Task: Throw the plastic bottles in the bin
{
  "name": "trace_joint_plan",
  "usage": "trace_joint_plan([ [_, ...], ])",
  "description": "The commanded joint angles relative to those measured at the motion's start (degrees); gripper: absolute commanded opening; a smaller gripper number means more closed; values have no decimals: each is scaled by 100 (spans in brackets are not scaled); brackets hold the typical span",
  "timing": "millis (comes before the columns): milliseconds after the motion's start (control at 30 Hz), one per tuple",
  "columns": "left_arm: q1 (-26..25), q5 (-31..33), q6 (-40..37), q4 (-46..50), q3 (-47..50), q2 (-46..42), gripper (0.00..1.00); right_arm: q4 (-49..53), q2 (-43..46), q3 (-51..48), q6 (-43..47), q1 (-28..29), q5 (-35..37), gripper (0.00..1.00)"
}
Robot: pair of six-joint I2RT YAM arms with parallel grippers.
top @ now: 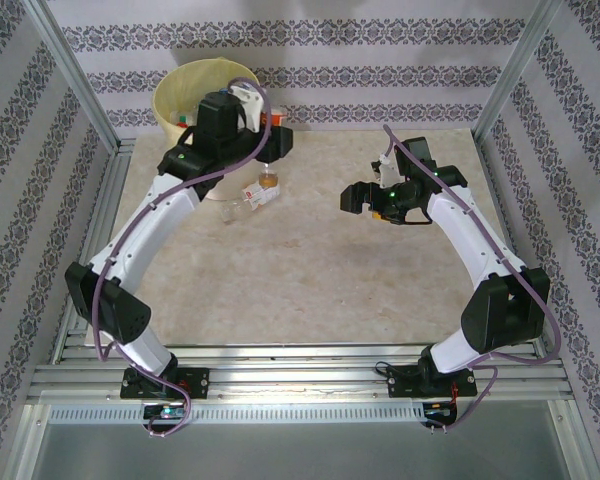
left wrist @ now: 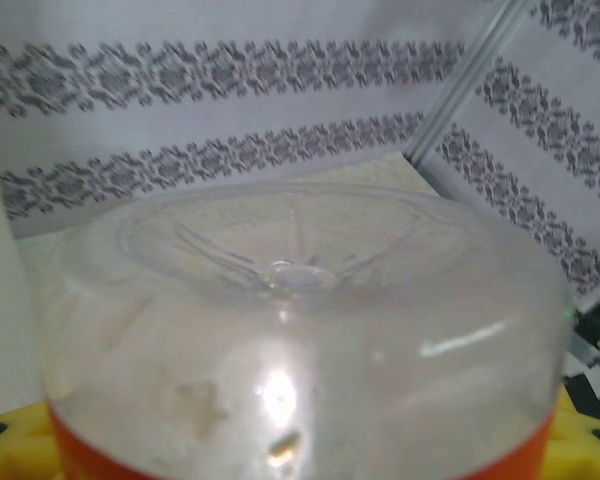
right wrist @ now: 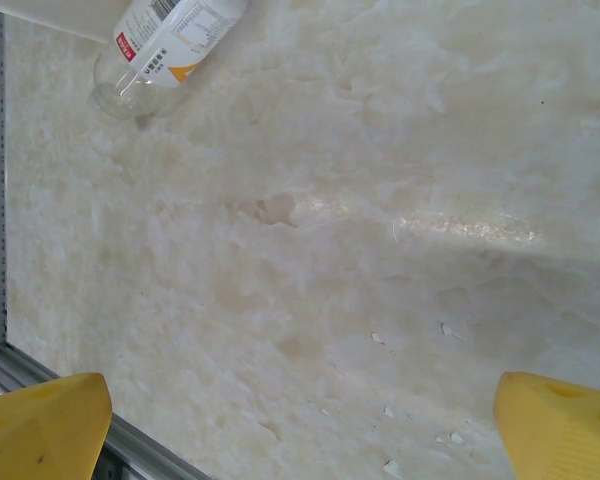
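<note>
Clear plastic with an orange label band sits between the yellow fingers (left wrist: 592,432) of the left pincer (left wrist: 300,450). Its jaws are partly closed on this held bottle (left wrist: 300,320), whose base faces the wrist camera. From above, the left pincer (top: 278,138) hangs over the far edge of the surface (top: 330,290), just beside the right rim of the bin (top: 175,95), which stands at the far left corner. The right pincer (top: 364,196) is spread as wide as it goes with nothing in it, over the far half of the surface, right of its middle.

The step in hand looks like the carry to the bin: the bottle is gripped and lifted but not yet over the opening. The next move, I judge, calls for a short swing left until the bottle is above the bin's mouth, then letting the jaws part. One lying bottle (top: 252,200) with a white and red label waits on the surface near the far left corner, close to the bin. Something small shows just by it from above, and I cannot tell whether it is another bottle.

The overhead view tells how the pincer stands to the bin, but the grip is hard to make out there. The left wrist view gives the grip plainly. The right wrist view shows the lying bottle (right wrist: 165,40) on its side, well apart from that pincer's fingertips (right wrist: 40,420).
</note>
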State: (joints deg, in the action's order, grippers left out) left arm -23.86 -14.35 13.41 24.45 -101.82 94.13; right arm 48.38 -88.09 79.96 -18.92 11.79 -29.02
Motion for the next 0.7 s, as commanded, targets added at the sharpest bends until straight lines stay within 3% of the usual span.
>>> trace_joint_plan([
  [0, 221, 142, 191, -556, 81, -370, 16, -19, 59, 1, 127, 84, -113, 98],
  [333, 788, -112, 482, -925, 57, -772, 16, 6, -67, 140, 160, 113, -148, 98],
  [667, 1140, -8, 414, -2053, -89, -1036, 16, 75, -234, 339, 204, 128, -182, 98],
])
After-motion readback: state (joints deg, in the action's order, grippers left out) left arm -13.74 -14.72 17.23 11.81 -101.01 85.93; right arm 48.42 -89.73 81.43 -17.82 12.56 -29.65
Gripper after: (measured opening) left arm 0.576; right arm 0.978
